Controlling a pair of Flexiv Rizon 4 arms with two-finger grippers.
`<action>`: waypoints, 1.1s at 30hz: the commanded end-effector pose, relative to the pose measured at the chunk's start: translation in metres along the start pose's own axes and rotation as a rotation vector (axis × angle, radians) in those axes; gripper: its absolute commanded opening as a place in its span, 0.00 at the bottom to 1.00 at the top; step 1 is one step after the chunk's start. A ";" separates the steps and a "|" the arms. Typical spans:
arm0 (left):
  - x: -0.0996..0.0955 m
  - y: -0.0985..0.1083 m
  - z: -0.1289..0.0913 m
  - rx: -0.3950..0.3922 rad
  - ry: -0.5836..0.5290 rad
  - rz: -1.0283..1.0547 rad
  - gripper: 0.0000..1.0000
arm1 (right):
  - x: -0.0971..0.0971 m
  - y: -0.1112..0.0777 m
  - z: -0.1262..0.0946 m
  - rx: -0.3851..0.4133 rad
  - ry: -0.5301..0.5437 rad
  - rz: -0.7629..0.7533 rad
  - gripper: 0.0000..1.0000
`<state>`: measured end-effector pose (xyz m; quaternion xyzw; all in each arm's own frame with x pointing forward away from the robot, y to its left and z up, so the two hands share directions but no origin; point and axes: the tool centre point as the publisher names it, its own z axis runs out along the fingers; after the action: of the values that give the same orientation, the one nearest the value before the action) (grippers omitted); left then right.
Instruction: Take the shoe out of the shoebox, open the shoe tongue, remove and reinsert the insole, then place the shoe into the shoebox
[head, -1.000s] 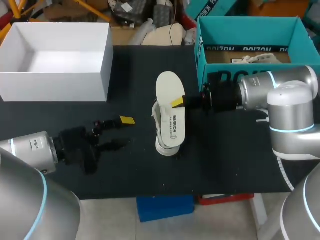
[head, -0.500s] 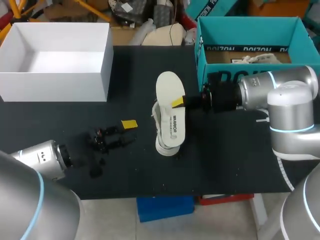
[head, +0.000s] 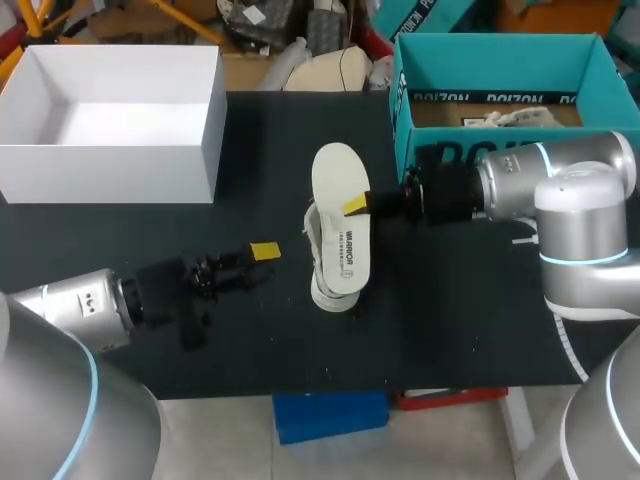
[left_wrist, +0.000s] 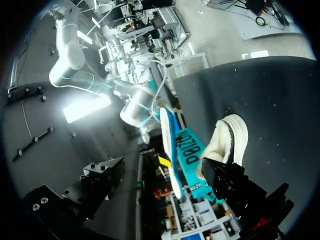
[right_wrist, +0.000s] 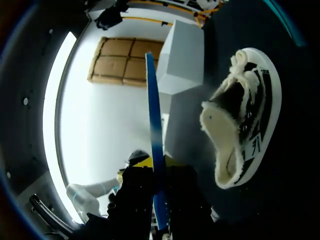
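One insole (head: 340, 225) clamped in the right gripper (head: 357, 205), just over the shoe (head: 328, 296)

Looking down on a flat, matt black worktop (head: 470, 330), flecked with small pale specks. Bearing an open white rectangular box (head: 110, 175) at the far left corner, standing upright with the opening facing up. Carrying a teal cardboard shoebox (head: 500, 65) at the far right corner, likewise standing open-topped, well apart from the white box. Holding a white fleece-lined shoe (head: 313, 250) near the middle, standing on its sole between the two boxes, touching neither, with the fleecy opening facing up.
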<state>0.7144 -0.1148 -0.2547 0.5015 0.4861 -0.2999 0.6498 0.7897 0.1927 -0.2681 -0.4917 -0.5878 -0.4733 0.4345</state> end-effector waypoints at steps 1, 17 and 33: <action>0.010 0.007 -0.001 0.041 -0.033 0.009 1.00 | 0.000 0.000 0.001 -0.001 -0.002 0.000 0.00; 0.020 0.007 0.040 0.084 0.049 -0.149 1.00 | 0.000 0.000 0.001 -0.001 -0.002 0.000 0.00; 0.020 0.001 0.075 0.116 -0.002 -0.216 0.93 | 0.000 0.000 0.001 -0.001 -0.002 0.000 0.00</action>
<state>0.7405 -0.1748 -0.2651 0.4835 0.5197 -0.3968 0.5820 0.7897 0.1927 -0.2681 -0.4917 -0.5877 -0.4733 0.4344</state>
